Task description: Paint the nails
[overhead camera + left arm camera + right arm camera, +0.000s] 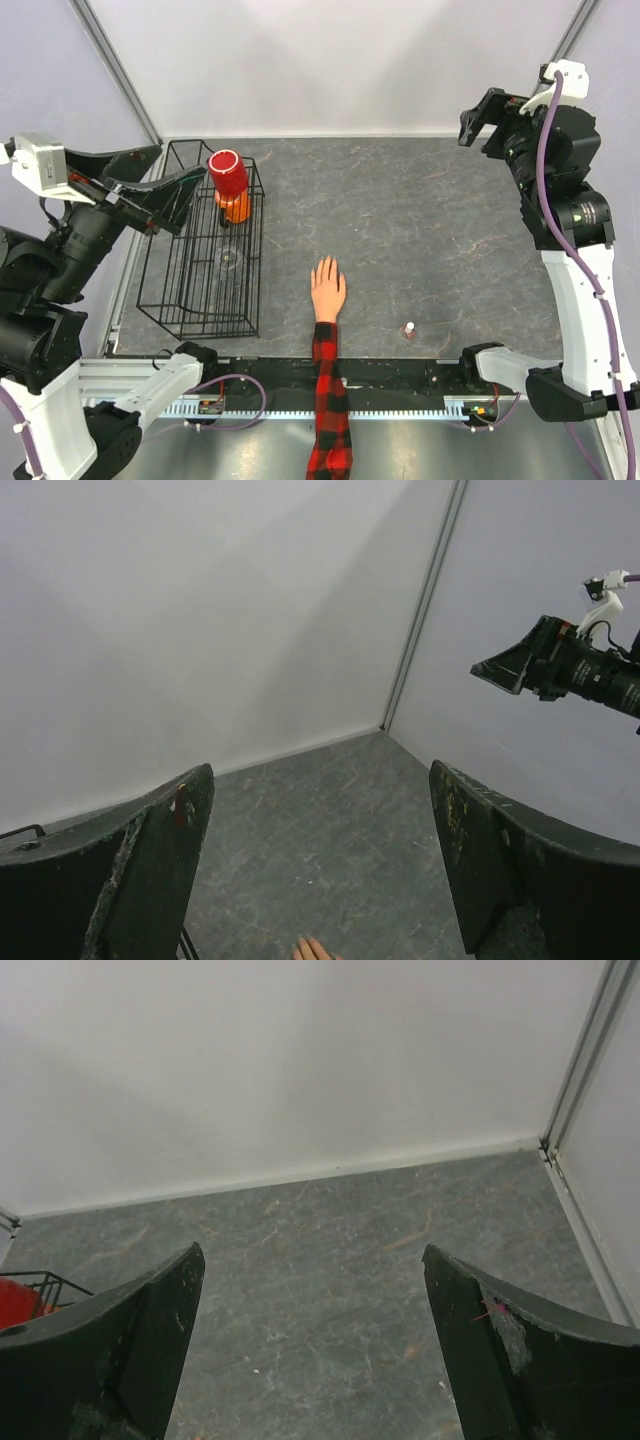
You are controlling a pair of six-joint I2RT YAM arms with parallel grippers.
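lying well apart from jaws: nails [326, 263]

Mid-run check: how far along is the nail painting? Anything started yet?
Done: nothing visible; the nails on the mannequin hand are too small to show polish. In hand: nothing; the left gripper and right gripper are open, empty, raised at the sides. Left: everything; the polish bottle stands alone right of the hand, to be fetched, opened and brushed on.
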